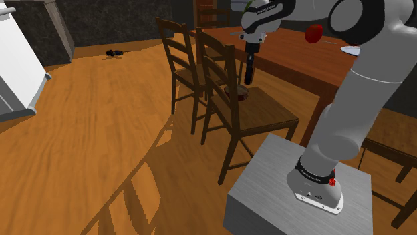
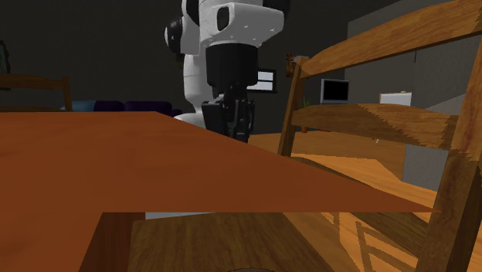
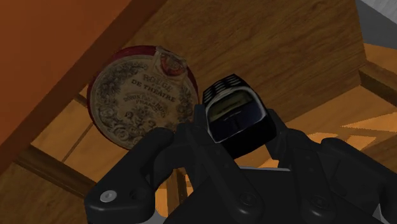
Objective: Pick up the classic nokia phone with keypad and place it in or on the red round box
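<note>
Both jaws clamp the phone point(image 3: 236, 114); the box point(image 1: 235, 92), mid-frame in the shoulder view, seems slightly offset, so centre above it before releasing

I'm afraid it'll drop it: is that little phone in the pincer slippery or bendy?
Probably stiff: the phone looks blocky and unbent, clamped in the pincer. Its glossy dark casing looks smooth, so it might slip if the grip loosens. Small as it looks beside the round box, it is likely light.
</note>
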You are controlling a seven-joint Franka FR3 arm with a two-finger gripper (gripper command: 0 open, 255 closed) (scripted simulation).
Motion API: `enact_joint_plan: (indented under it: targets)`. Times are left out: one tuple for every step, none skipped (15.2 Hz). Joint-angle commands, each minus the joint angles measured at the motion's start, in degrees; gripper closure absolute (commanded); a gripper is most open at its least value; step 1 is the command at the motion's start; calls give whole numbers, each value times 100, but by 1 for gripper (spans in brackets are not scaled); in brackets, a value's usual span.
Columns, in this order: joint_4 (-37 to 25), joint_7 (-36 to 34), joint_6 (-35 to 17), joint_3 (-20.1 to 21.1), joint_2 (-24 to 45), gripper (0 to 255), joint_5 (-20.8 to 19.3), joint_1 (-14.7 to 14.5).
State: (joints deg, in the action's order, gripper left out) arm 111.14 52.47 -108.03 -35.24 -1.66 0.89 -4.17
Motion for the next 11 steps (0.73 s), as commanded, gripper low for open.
enact_joint_plan:
  targets:
    - [-670,267,164,-90,627,255,376,57]
    - [-990,387,260,-112,913,255,549,126]
    - [-1324,500,369,-126,1202,255,720,210]
    - [-1673,601,489,-122,1491,255,887,316]
    - [-2040,692,622,-111,1783,255,1050,436]
    - [-2428,768,768,-87,2077,255,1207,573]
    - [-3039,859,1006,-52,2516,255,1433,789]
    - [-2960,859,927,-24,2511,255,1424,796]
    - [-2884,865,851,-18,2511,255,1426,788]
    - [-2810,873,776,-13,2514,255,1430,779]
    - [-2738,880,701,-9,2518,255,1436,771]
